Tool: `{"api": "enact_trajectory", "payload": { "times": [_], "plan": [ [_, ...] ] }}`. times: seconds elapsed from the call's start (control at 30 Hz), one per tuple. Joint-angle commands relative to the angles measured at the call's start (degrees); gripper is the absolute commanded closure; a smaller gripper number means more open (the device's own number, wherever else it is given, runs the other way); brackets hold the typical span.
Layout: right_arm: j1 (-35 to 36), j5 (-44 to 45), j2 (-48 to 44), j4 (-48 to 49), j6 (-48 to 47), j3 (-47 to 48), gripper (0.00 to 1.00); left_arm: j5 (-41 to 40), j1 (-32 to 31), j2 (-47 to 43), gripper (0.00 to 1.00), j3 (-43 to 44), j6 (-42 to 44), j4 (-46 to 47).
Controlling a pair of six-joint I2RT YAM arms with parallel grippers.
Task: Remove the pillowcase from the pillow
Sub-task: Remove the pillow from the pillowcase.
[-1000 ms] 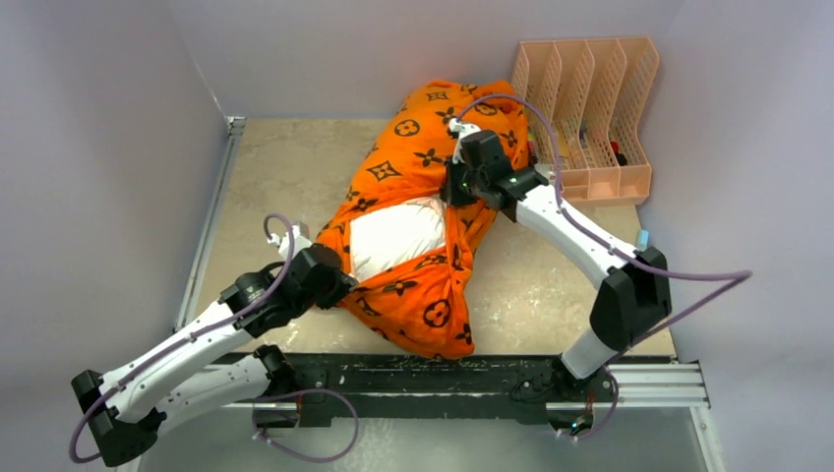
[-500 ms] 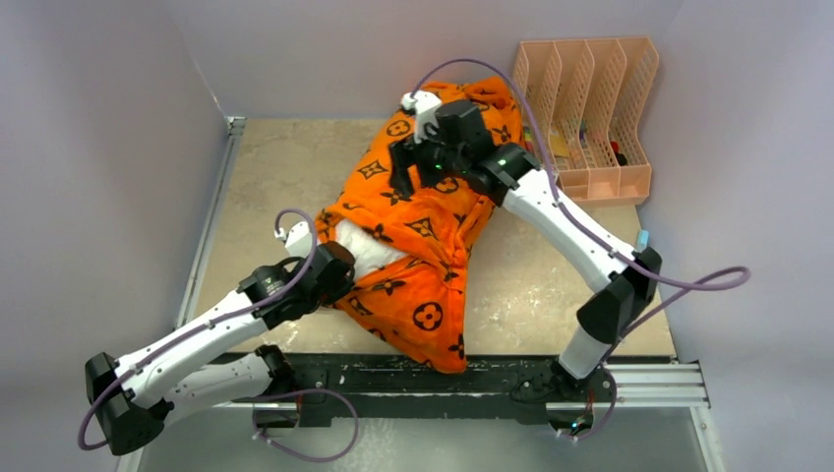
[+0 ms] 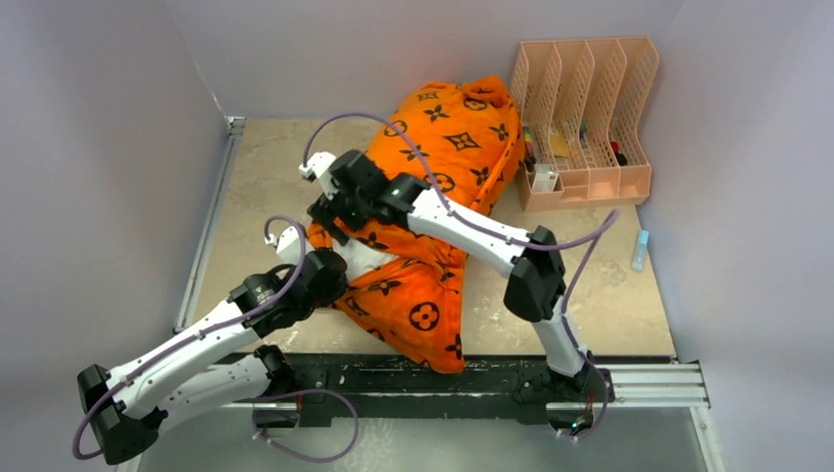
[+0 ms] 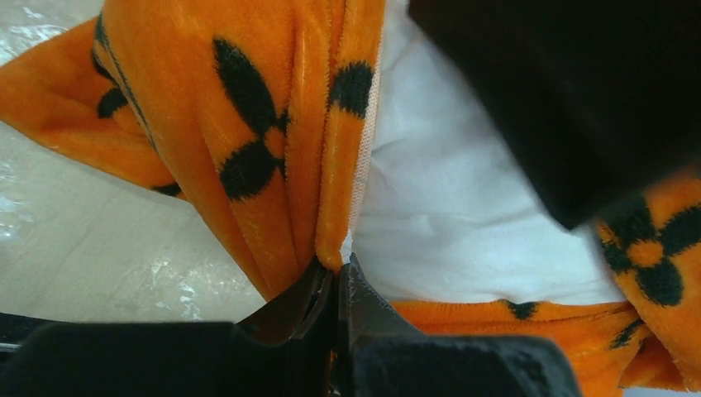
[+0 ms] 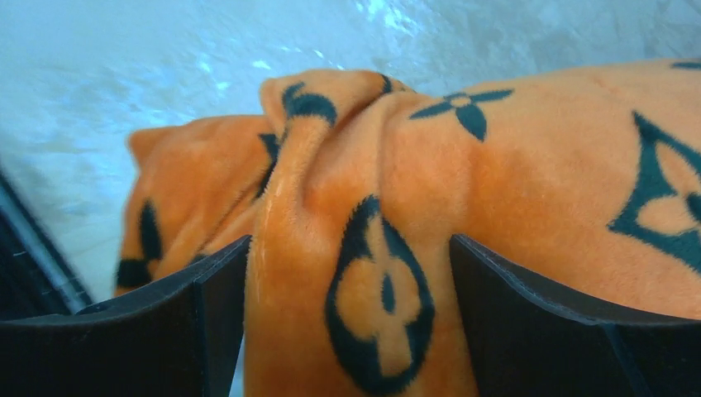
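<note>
The orange pillowcase (image 3: 447,138) with black motifs lies diagonally across the table, from the far right down to the front rail. A small patch of the white pillow (image 3: 370,258) shows at its opening. My left gripper (image 3: 335,272) is shut on the pillowcase's hem (image 4: 335,248), right beside the pillow (image 4: 450,215). My right gripper (image 3: 329,218) hovers just above the left one. It is open, and its fingers (image 5: 190,322) straddle a fold of pillowcase (image 5: 372,273). The rest of the pillow is hidden inside.
A peach file organizer (image 3: 590,69) holding small items stands at the back right, touching the pillowcase's far end. A small blue-capped tube (image 3: 640,250) lies near the right wall. A black rail (image 3: 443,379) runs along the front edge. Walls close in on three sides.
My right gripper opened, came away from the pillowcase's far half and swung left and nearer, down to the opening. The fabric has slid back over most of the white patch. My left gripper held still.
</note>
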Motion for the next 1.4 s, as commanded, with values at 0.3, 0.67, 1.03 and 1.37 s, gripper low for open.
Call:
{"api": "enact_trajectory", "payload": {
  "times": [0.3, 0.67, 1.03, 1.37],
  "plan": [
    [-22.5, 15.4, -5.4, 2.7, 12.5, 2.0, 1.00, -5.5, -0.1, -2.6, 1.00, -3.6, -6.3, -16.0],
    [-29.6, 2.8, -20.9, 8.2, 19.6, -20.0, 1.00, -7.3, -0.1, -5.8, 1.00, -6.3, -8.7, -11.2],
    [-25.1, -16.2, -31.7, 4.9, 12.9, -26.5, 0.09, -9.1, 0.0, 3.2, 1.00, 1.2, -0.1, -4.7],
    [-10.1, -5.4, -42.6, 7.1, 20.1, -49.5, 0.15, -6.7, 0.0, 3.7, 1.00, 0.6, 0.5, -0.4]
  ]
}}
